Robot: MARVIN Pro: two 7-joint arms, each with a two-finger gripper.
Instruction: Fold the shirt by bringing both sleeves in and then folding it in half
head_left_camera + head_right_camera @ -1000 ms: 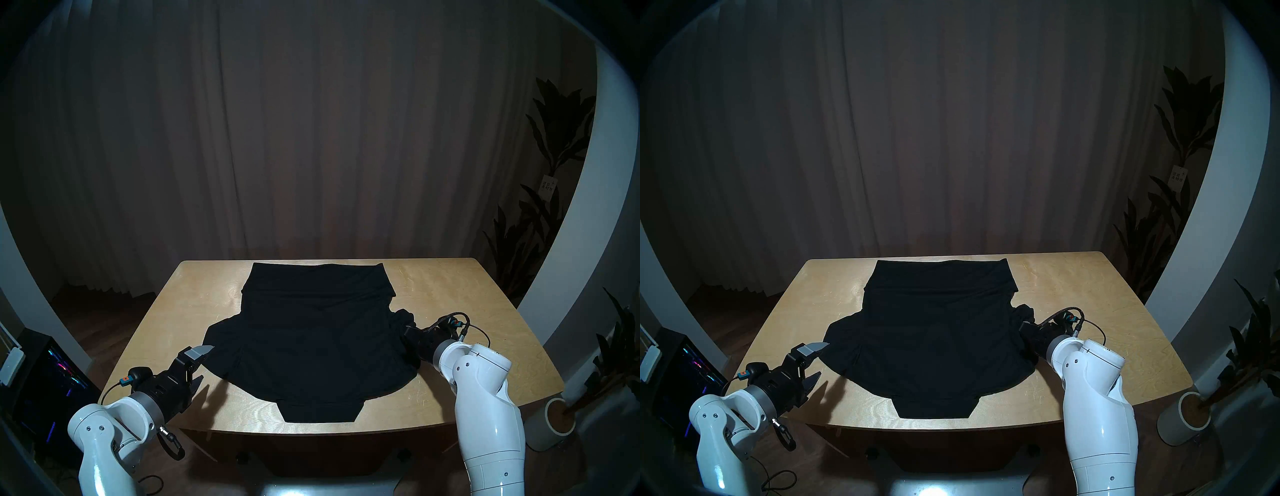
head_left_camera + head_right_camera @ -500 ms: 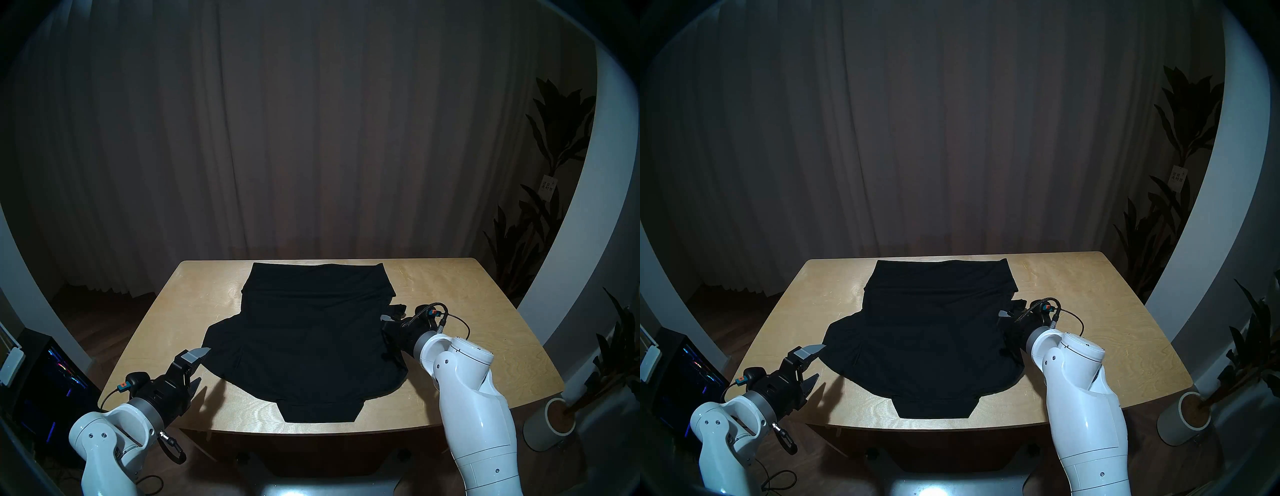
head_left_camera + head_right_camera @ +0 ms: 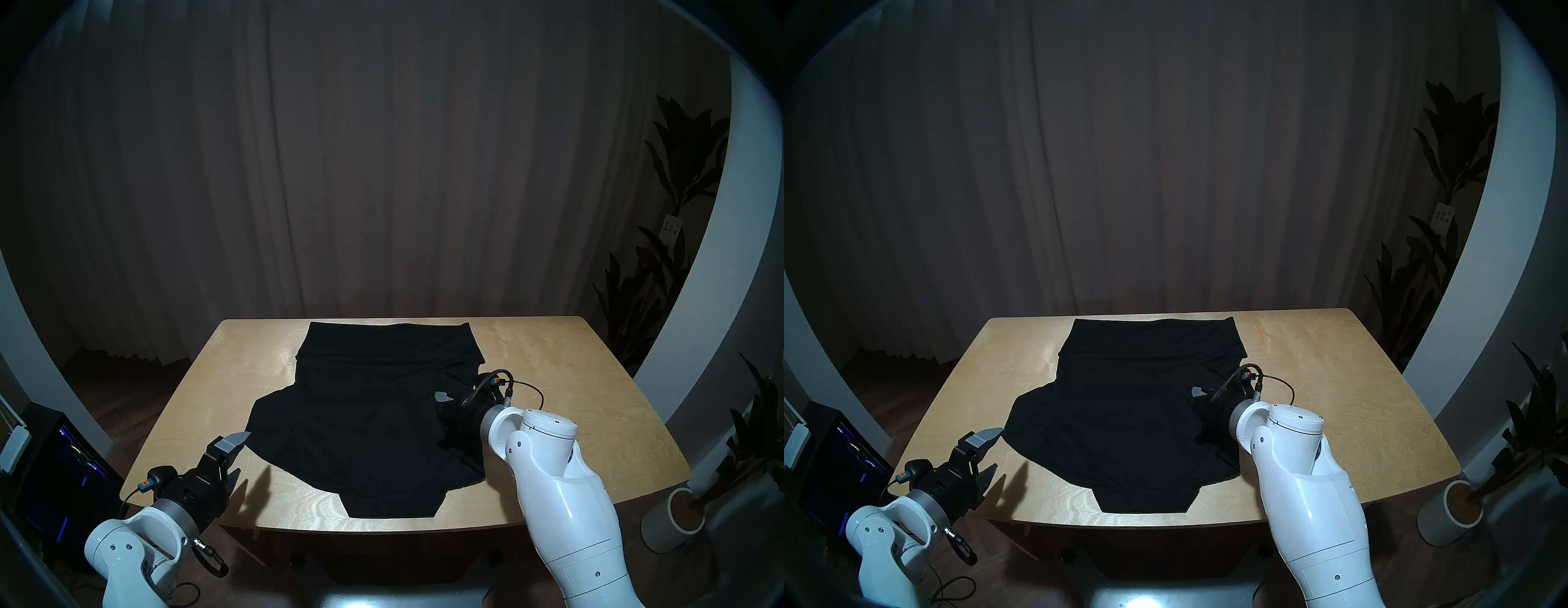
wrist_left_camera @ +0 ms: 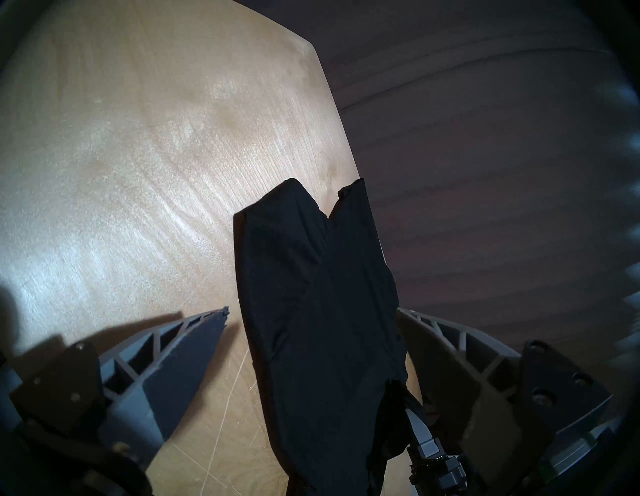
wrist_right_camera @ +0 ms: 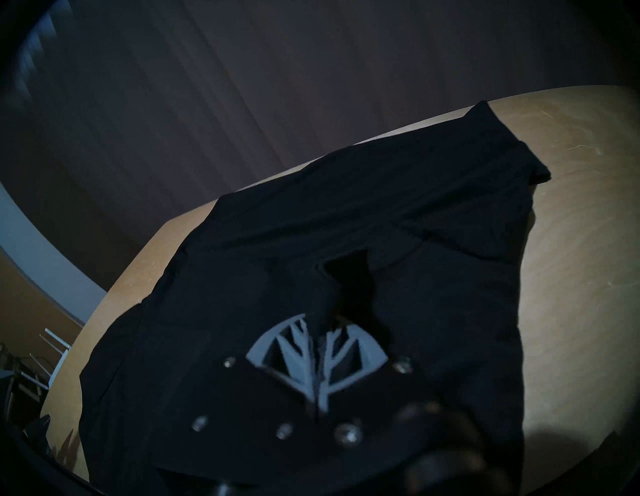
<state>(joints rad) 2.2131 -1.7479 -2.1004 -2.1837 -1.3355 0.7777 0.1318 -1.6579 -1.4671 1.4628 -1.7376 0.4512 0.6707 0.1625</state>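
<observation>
Start at your right gripper (image 5: 317, 341); its two grey fingers (image 5: 298, 356) are pressed together, and a bunch of black cloth is pinched between them; that cloth is the right sleeve (image 5: 346, 280) of the shirt (image 3: 373, 407). In the head view this gripper (image 3: 443, 401) sits over the right side of the shirt's body, so the sleeve looks part way in; I think this fold is not finished, because the cloth is not yet let go and not yet flat.

Now look at your left gripper (image 4: 311, 341); its fingers (image 4: 194, 341) are spread wide apart, and they hold nothing; the black cloth seen between them lies further off on the table. In the head view this gripper (image 3: 233, 456) is at the left sleeve (image 3: 265, 420), with its top finger just beside the sleeve's edge; I cannot tell if it touches. That sleeve sticks out flat on the wooden table (image 3: 572, 382), so it is not folded in yet.

The shirt lies spread in the middle of the table; its collar end points to you at the near edge, and its bottom hem is at the far edge, where a strip of cloth looks doubled over.

So you are near the start; one sleeve is on its way in; the other sleeve is left to do; the fold in half is left to do too.
</observation>
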